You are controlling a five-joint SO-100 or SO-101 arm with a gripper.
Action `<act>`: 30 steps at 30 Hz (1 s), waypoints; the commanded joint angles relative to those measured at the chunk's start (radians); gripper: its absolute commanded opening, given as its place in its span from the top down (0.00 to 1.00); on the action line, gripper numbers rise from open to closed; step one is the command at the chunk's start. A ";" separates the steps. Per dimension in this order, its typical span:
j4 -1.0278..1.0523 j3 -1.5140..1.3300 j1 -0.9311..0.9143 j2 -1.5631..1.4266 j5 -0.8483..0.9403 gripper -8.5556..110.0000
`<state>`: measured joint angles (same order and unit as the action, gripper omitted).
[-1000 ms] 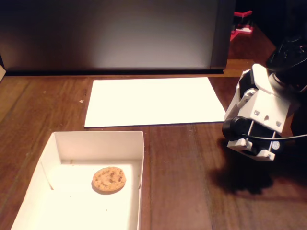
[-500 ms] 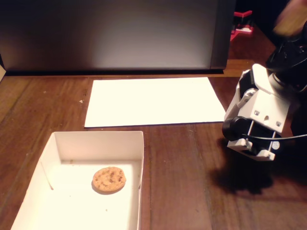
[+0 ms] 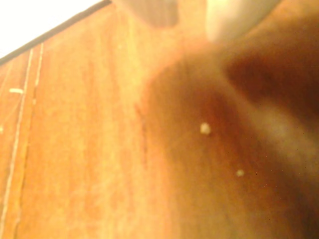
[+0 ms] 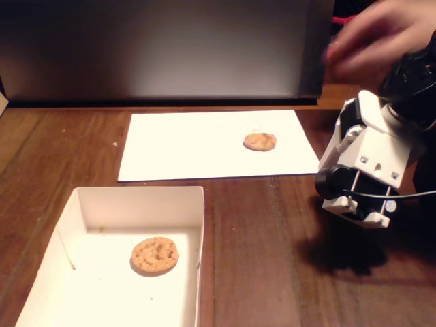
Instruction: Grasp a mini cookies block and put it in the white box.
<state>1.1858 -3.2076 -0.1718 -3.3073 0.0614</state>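
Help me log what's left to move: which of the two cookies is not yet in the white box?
The cookie on the paper sheet, lying near the sheet's right end in the fixed view. The other cookie already lies inside the white box.

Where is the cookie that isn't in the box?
In the fixed view, that cookie lies on the white paper sheet, near its right end, beyond the white box and left of the robot arm.

Two cookies, two spots on the surface (image 4: pixel 259 231)

Fixed view: one cookie (image 4: pixel 154 255) sits inside the white box (image 4: pixel 139 199) at front left; another cookie (image 4: pixel 259 142) lies on the paper sheet (image 4: pixel 184 146) behind it, arm (image 4: pixel 368 167) off right.
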 commanded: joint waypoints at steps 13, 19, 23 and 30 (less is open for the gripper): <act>0.008 0.017 0.008 -0.071 0.002 0.93; 0.008 0.017 0.008 -0.071 0.003 0.93; 0.008 0.017 0.009 -0.071 0.011 0.93; -0.106 -0.008 0.061 -0.071 0.080 0.93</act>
<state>1.1505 -3.2076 -0.1549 -3.3073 0.0905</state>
